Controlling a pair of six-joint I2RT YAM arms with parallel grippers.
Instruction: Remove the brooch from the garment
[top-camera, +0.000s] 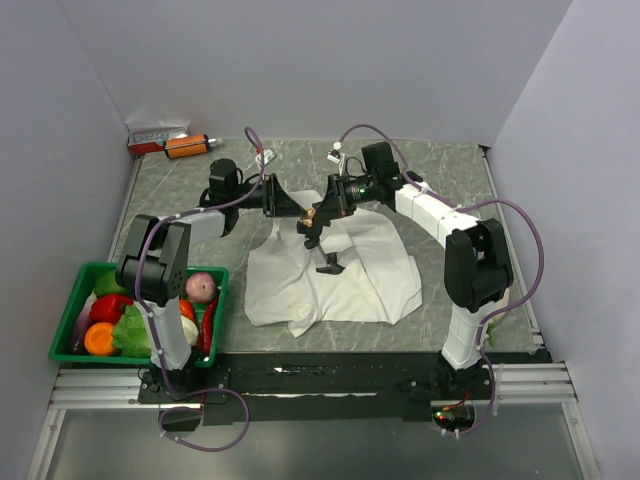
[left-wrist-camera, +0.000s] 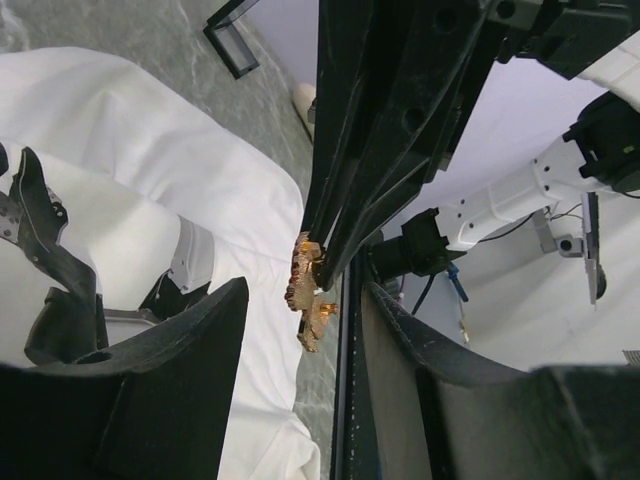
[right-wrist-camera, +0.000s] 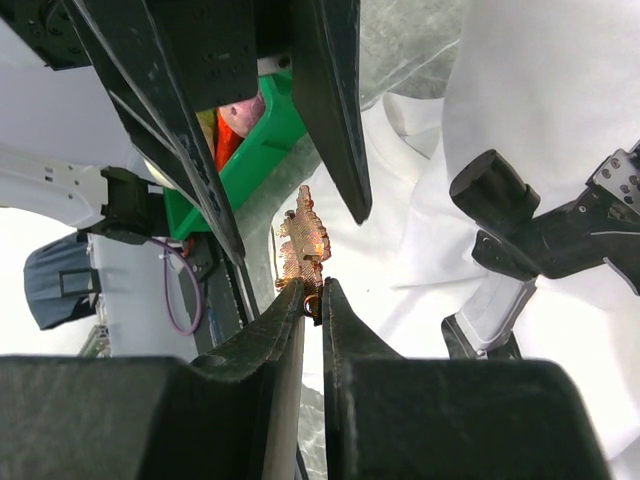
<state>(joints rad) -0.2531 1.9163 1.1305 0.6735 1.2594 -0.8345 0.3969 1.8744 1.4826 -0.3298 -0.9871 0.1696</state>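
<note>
My right gripper (right-wrist-camera: 312, 300) is pinched nearly closed on the lower edge of the brooch (right-wrist-camera: 303, 245), a tiny coppery orange-red metal piece shaped like a leaf, which stands upright from my 2 fingertips. My left gripper (left-wrist-camera: 305, 300) faces it with its jaws wide apart, 1 finger on each side of the brooch and holding nothing; I cannot tell whether either finger touches it.

Below both hangs open air, then the large white cloth T-shirt (top-camera: 345, 275), crumpled on the grey marbled table (top-camera: 450, 180). I see no cloth clinging to the brooch, so I judge it already off the garment and this step a hand-over or carry-away.

Next, the left jaws must close squarely on the thin piece before the right lets go.
</note>
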